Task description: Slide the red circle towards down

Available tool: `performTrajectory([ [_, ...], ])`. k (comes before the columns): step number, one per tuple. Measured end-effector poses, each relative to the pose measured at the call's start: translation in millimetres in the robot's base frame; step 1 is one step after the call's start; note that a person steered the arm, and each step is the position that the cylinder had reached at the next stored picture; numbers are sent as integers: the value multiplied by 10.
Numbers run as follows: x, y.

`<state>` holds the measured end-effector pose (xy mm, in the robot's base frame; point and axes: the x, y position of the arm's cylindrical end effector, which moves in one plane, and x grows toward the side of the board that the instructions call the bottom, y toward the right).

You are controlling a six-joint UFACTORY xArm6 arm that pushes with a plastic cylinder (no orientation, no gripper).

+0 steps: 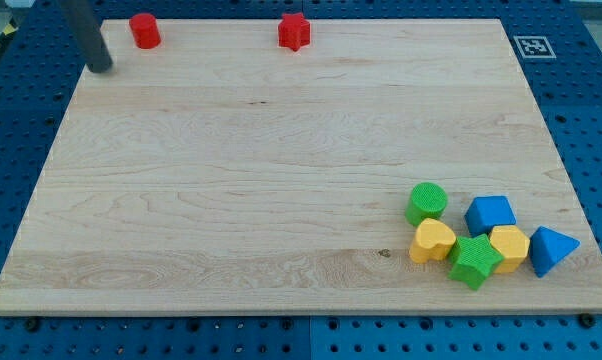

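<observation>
- The red circle, a short red cylinder block (145, 31), stands upright at the view's top edge of the wooden board, toward the view's left.
- The rod's tip (101, 68) sits just to the view's left of the red circle and a little lower, near it but apart from it; there is bare wood between them.
- The arm carries no gripper: it ends in a straight dark rod, which comes in from the view's top left, holds nothing, and touches no block.
- A red star-shaped block (294, 32) stands along the same top edge, well apart from the red circle toward the view's right.
- The pale wooden board (261, 190) lies on a blue perforated table surface (591, 110).
- A small black-and-white square marker (531, 46) sits at the board's top right corner.
- Six other blocks cluster at the view's bottom right, well apart from the red circle and the tip.
- In that cluster, a green cylinder block (427, 203) is at its upper left, with a yellow heart-shaped block (433, 241) just below it.
- A green star-shaped block (474, 261) lies lowest, touching a yellow hexagonal block (509, 247) on its right.
- A blue cube block (490, 213) sits above the yellow hexagonal block, and a blue triangular block (551, 249) ends the group at the view's right.
</observation>
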<state>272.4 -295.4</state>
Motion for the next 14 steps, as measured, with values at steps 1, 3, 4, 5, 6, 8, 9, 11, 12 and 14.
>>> performTrajectory([
  [1,-160,-59],
  [3,-772,-67],
  [4,-772,-51],
  [5,-775,257],
  [6,-778,574],
  [8,-686,614],
  [9,-647,588],
  [11,-499,594],
  [12,-453,658],
  [14,-287,801],
])
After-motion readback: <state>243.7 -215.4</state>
